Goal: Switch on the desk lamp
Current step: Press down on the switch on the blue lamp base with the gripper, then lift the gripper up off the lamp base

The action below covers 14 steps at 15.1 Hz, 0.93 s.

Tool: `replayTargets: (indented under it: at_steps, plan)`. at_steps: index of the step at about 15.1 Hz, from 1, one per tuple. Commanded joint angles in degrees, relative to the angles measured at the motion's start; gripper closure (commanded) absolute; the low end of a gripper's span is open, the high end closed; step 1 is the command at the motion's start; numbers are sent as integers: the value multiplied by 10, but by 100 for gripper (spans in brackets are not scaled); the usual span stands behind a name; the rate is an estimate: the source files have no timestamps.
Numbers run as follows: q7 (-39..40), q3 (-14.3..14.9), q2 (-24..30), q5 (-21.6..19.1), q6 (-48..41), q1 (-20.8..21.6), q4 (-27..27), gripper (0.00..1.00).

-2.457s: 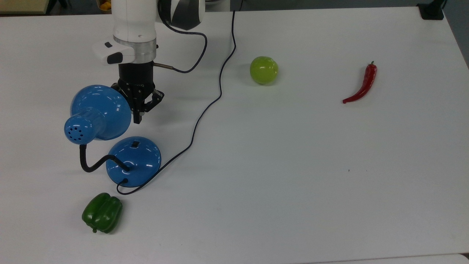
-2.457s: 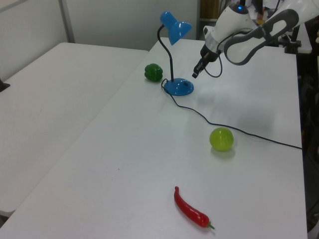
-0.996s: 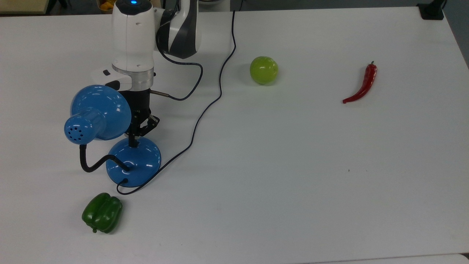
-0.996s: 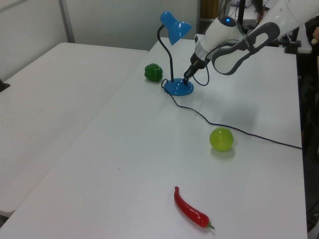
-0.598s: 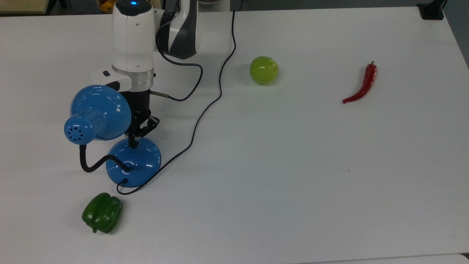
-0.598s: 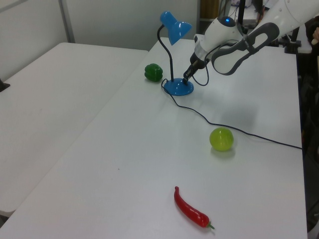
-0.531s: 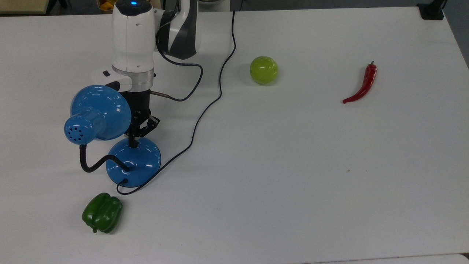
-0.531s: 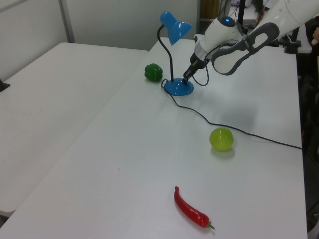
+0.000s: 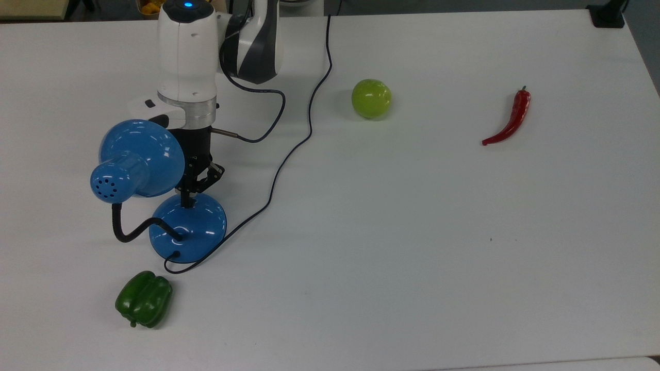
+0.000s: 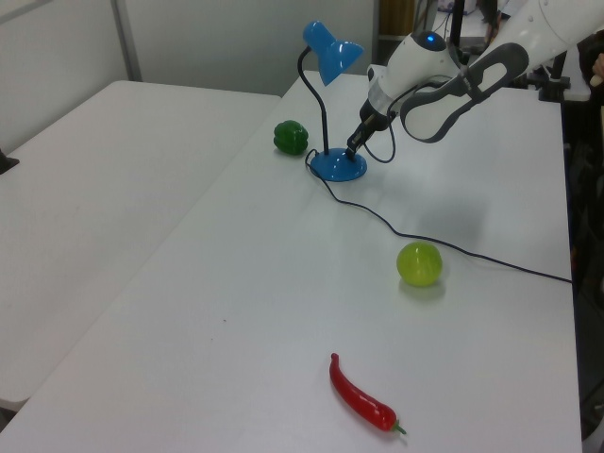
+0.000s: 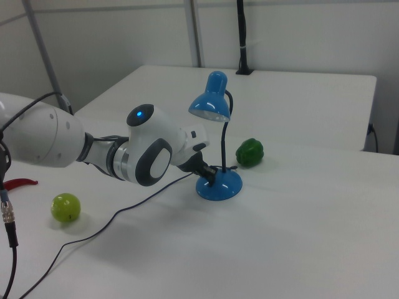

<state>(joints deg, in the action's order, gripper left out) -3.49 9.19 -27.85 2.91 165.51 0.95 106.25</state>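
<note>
- Though it stands on a broad domed base, the desk lamp (image 9: 188, 226), at the top view's left on the white surface (image 9: 412, 232), looks light, glossy and slippery; its gooseneck would flex.
- No hold is needed: press the small switch on the base's top.
- The pincer (image 9: 186, 198), fingers drawn together, has its tip on the base where the switch sits.
- A green pepper (image 9: 144, 299) lies just beside the base.
- No writing or brand is legible.
</note>
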Motion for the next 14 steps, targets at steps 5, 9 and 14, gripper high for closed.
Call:
replayTargets:
  at_steps: [5, 9, 14]
  plan:
    - [-9, 6, -21, 7, 13, 4, -8, 100]
    - [-9, 7, -23, 8, 12, 3, -7, 100]
    - [-6, 6, 1, 7, 8, -2, 4, 100]
